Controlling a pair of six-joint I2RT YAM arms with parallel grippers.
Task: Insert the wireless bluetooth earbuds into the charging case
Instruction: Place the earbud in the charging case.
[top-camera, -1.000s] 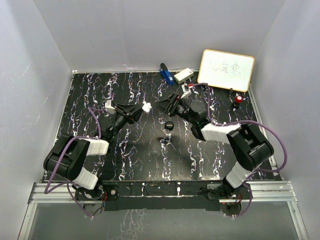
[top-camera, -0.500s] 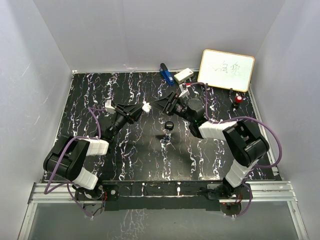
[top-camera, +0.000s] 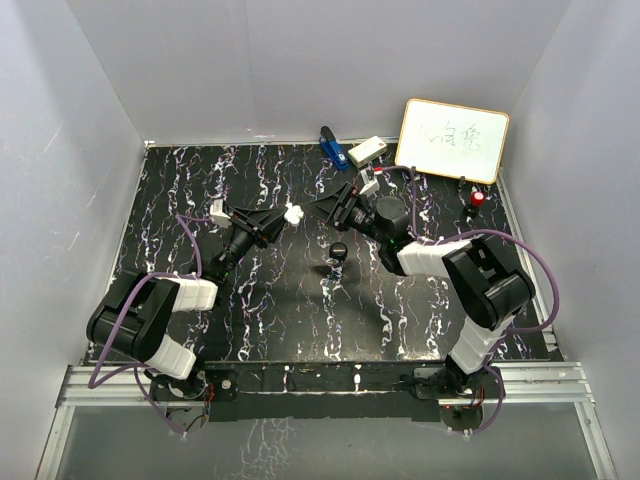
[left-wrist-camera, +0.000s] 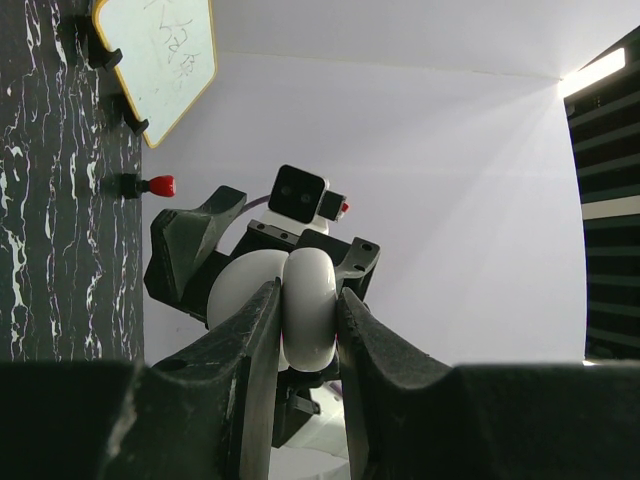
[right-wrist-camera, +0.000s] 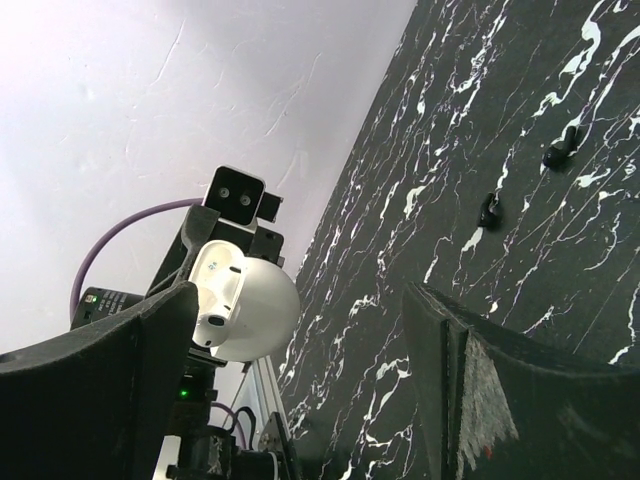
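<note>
My left gripper (top-camera: 283, 216) is shut on the white round charging case (top-camera: 293, 212) and holds it above the mat; the left wrist view shows the case (left-wrist-camera: 308, 308) edge-on between the fingers. In the right wrist view the case (right-wrist-camera: 240, 305) faces me open, its sockets looking empty. My right gripper (top-camera: 327, 207) is open and empty, just right of the case; its jaws (right-wrist-camera: 300, 380) stand wide apart. No white earbud shows clearly. Two tiny dark elongated pieces (right-wrist-camera: 560, 148) (right-wrist-camera: 490, 208) lie on the mat; they can't be made out in the top view (top-camera: 339, 250) (top-camera: 331, 272).
A whiteboard (top-camera: 452, 139) leans at the back right, with a red-capped item (top-camera: 478, 199) in front of it. A blue object (top-camera: 329, 146) and a white box (top-camera: 367, 151) lie at the back edge. Grey walls close in on three sides.
My right gripper has shifted a little left and back, toward the case. The left arm and the case have not moved.
</note>
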